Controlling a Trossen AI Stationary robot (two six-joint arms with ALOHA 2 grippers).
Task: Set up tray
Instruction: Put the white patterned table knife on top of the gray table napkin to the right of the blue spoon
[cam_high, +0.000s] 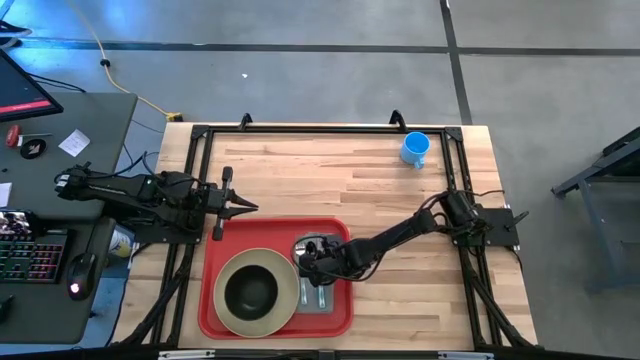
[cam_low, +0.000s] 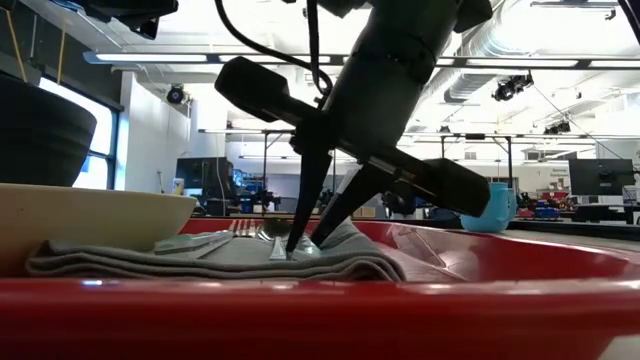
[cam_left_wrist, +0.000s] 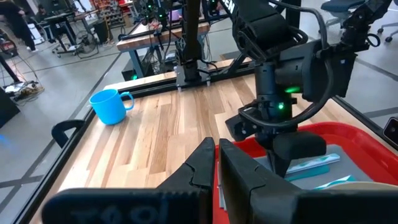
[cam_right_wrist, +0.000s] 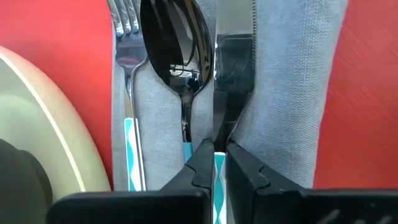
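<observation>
Pinched together on the silver table knife, the right end effector lays it on the grey folded napkin in the large red plastic tray, at the surface's near edge beside spoon and fork. Cutlery placement looks nearly finished; next calls for releasing and lifting straight. The left end effector waits slightly open at the tray's far left corner.

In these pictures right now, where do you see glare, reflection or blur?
Right wrist view: the spoon bowl mirrors the room darkly; the right claw is blurred. Low view: the red tray rim is blurred, bright ceiling lights behind. High view: even light.
</observation>
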